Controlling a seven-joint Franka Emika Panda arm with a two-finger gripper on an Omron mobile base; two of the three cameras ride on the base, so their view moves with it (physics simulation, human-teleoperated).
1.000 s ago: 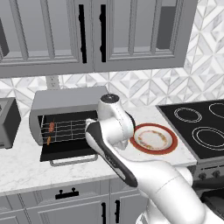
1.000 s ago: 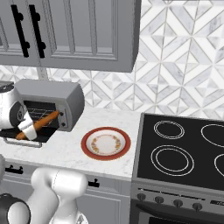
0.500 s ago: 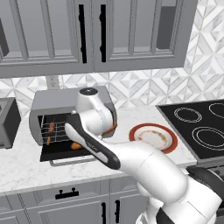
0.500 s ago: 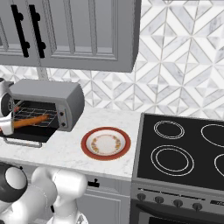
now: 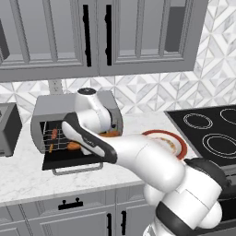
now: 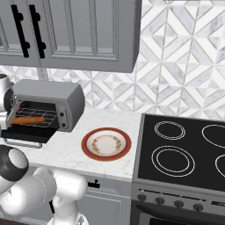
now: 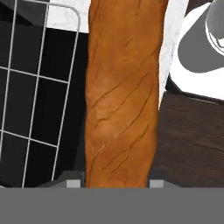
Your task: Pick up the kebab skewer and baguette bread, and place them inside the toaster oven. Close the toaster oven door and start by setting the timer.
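- Where the white arm reaches into the mouth of the toaster oven [image 5: 69, 113], its claw [image 7: 116, 183] is clamped on the baguette bread [image 7: 122, 87], with one small grey fingertip at each side of the loaf in the hand view.
- In that view the baguette bread runs straight away from the claw, golden-brown with slanted score marks, and passes beside the wire rack [image 7: 35, 109].
- In the right base view the loaf [image 6: 27, 119] is held lengthwise in front of the rack at the oven mouth, roughly level.
- In the left base view the kebab skewer [image 5: 53, 138] sits on the rack toward the left of the cavity, with reddish chunks along it; the arm hides part of the interior.
- The toaster oven door [image 5: 69, 161] is dropped open and lies flat out front over the counter [image 5: 27, 177], its grey bar handle at the near edge.
- The oven's knob panel [image 6: 63, 117] is at its right end.
- A red-rimmed plate [image 6: 106, 143] rests on the counter between the oven and the black stove top [image 6: 184, 147], well apart from the oven.
- A darker grey appliance [image 5: 8, 131] stands at the left of the oven.
- Grey cabinets [image 5: 97, 34] hang above.
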